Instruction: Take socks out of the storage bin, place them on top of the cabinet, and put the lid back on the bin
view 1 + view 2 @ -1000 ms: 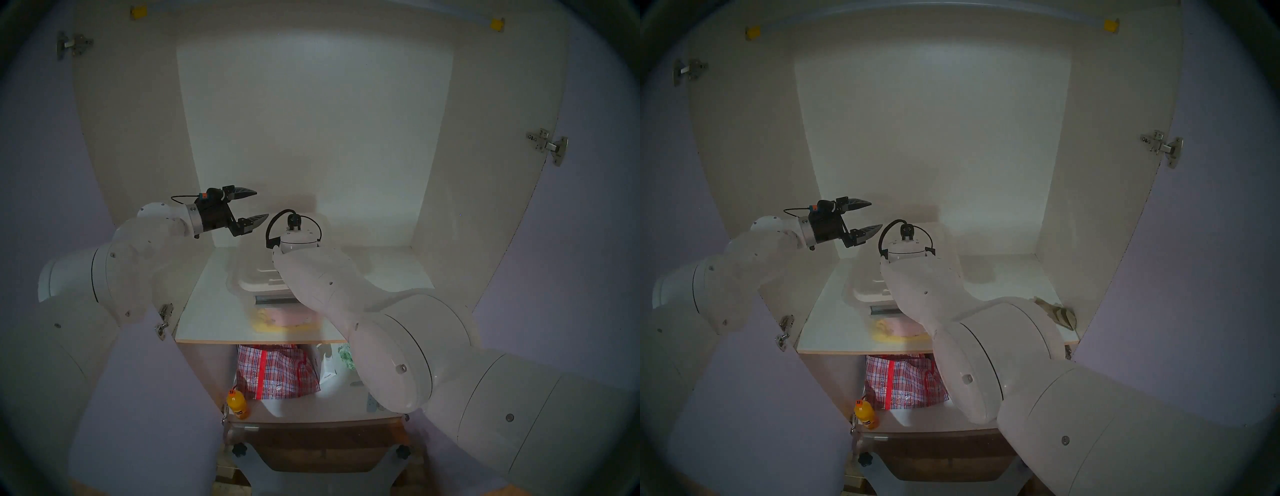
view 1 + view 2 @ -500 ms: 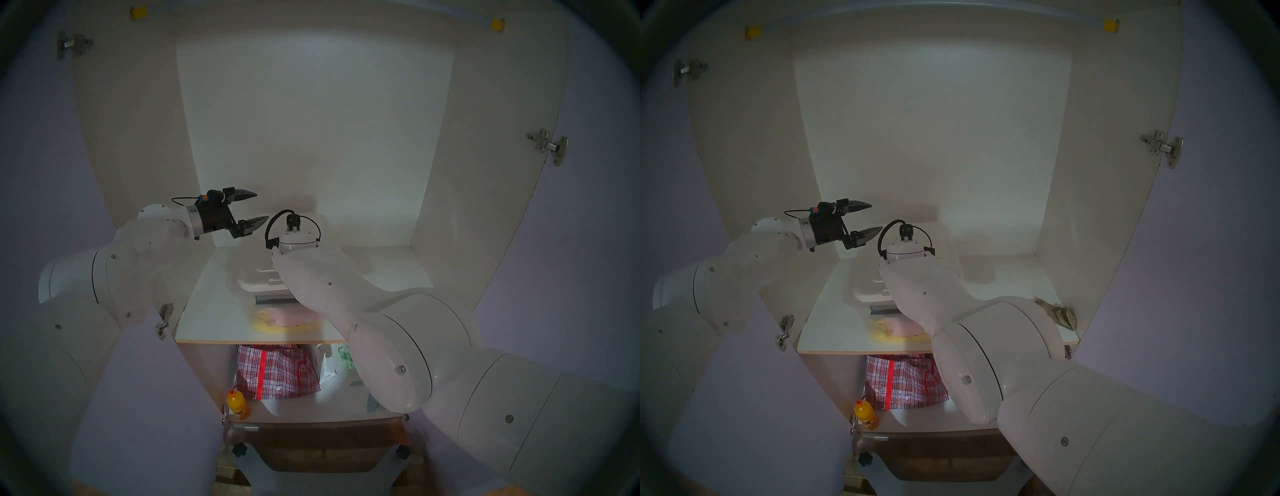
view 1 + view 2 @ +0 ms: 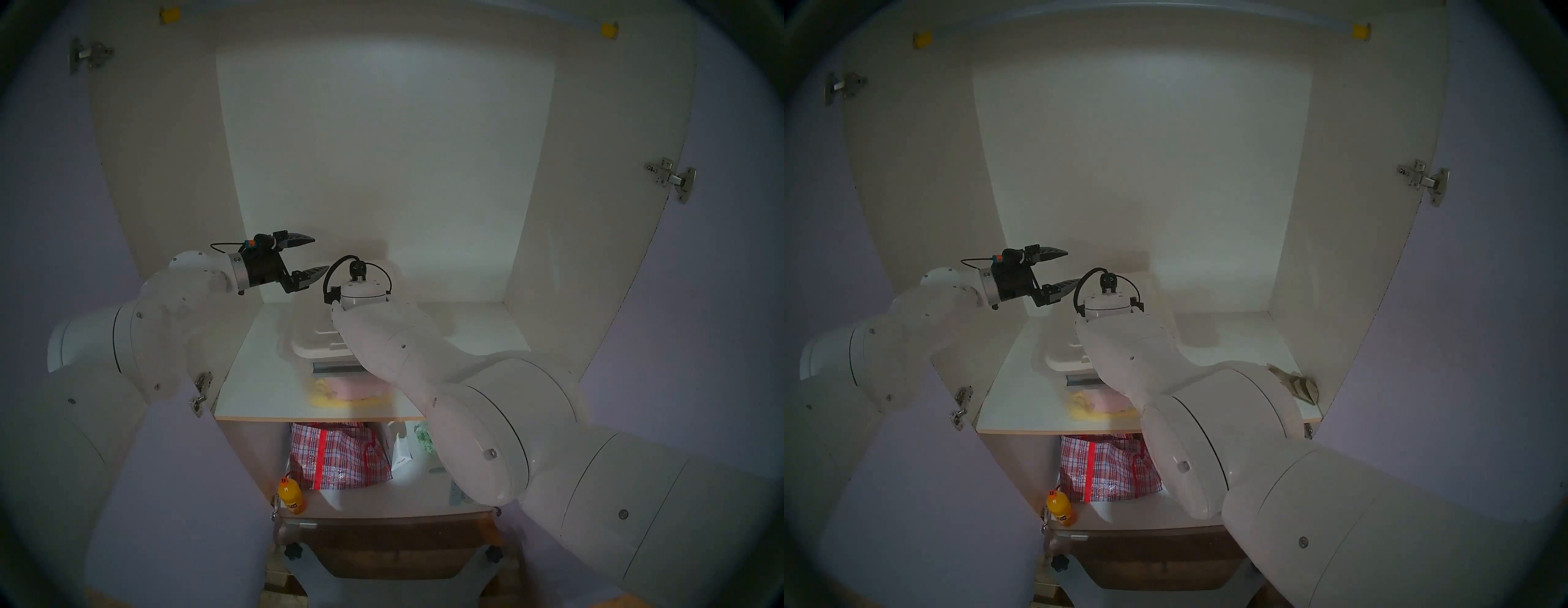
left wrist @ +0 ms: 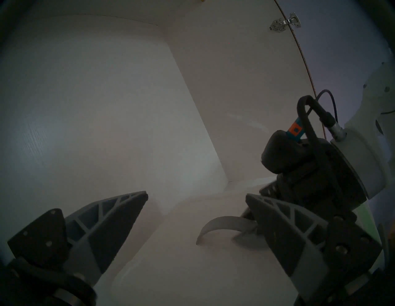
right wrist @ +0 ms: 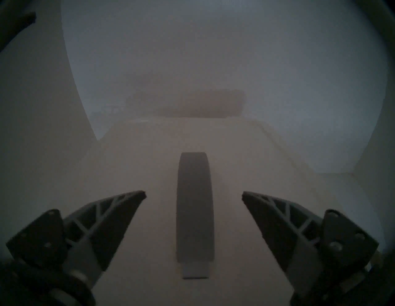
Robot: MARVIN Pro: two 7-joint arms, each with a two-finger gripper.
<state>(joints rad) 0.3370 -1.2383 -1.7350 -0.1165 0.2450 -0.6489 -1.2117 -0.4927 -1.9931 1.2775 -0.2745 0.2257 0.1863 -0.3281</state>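
The white lid (image 3: 312,342) lies on the clear storage bin (image 3: 348,392), which stands on the cabinet's shelf board (image 3: 254,382) with pink and yellow cloth showing through its wall. My right gripper (image 5: 194,193) is open just above the lid (image 5: 139,166), one finger on each side of the grey strip handle (image 5: 194,205). In the head views my own forearm hides it. My left gripper (image 3: 321,254) hovers open and empty to the left of the bin. The olive-tan socks (image 3: 1295,384) lie at the shelf's right end.
Below the shelf sit a red-checked bag (image 3: 339,458), an orange bottle (image 3: 291,496) and a white packet (image 3: 403,454). Lilac doors stand open on both sides, with hinges (image 3: 674,180) on the side walls. The back wall is close behind the bin.
My right gripper has gone from shut to open, letting go of the lid's handle. The right wrist has risen slightly. The left arm has hardly moved.
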